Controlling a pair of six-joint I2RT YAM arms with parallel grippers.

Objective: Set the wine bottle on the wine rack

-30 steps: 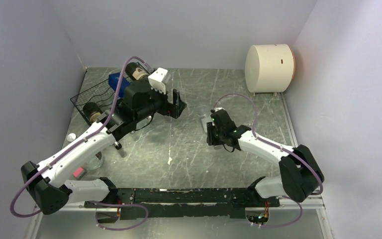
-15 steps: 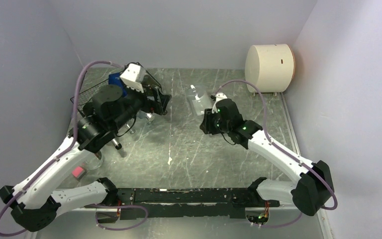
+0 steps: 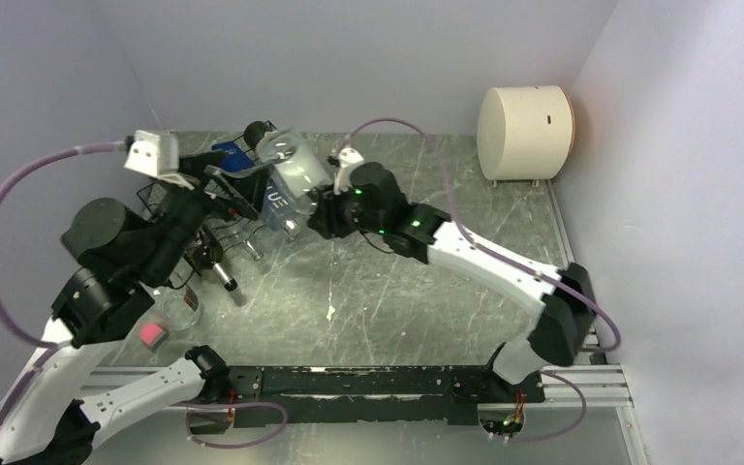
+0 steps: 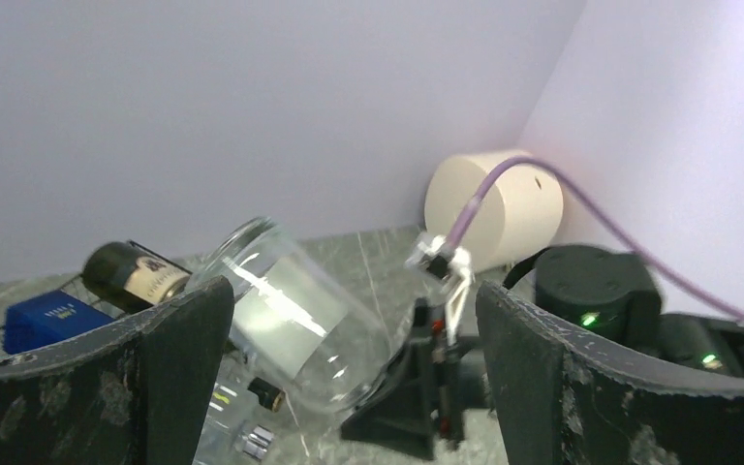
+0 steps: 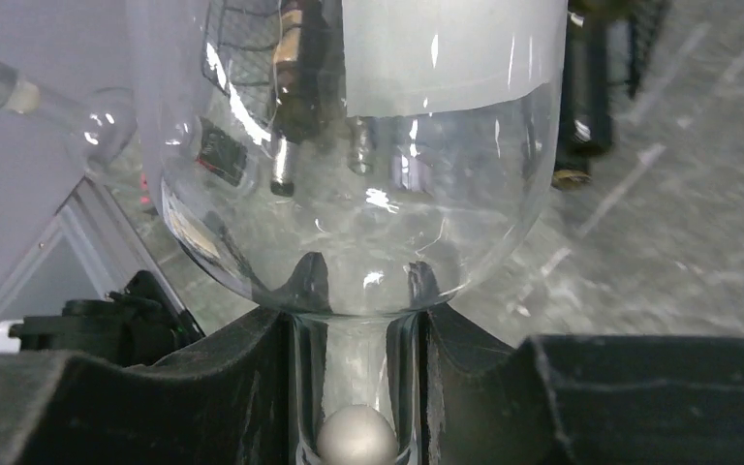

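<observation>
My right gripper (image 5: pixel 354 334) has swung left toward the wine rack (image 3: pixel 155 199), pinching the neck of the clear, white-labelled wine bottle (image 5: pixel 349 145); my left gripper (image 4: pixel 349 378) is spread wide.

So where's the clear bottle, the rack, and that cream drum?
clear wine bottle (image 3: pixel 294 179), top view, on its glass body.
wine rack (image 3: pixel 155 199), top view, on its left mesh edge.
cream drum (image 3: pixel 523 133), top view, on its middle.

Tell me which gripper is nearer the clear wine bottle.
Right. The right gripper grips the clear wine bottle by its neck; the left gripper is open, apart from it.
</observation>
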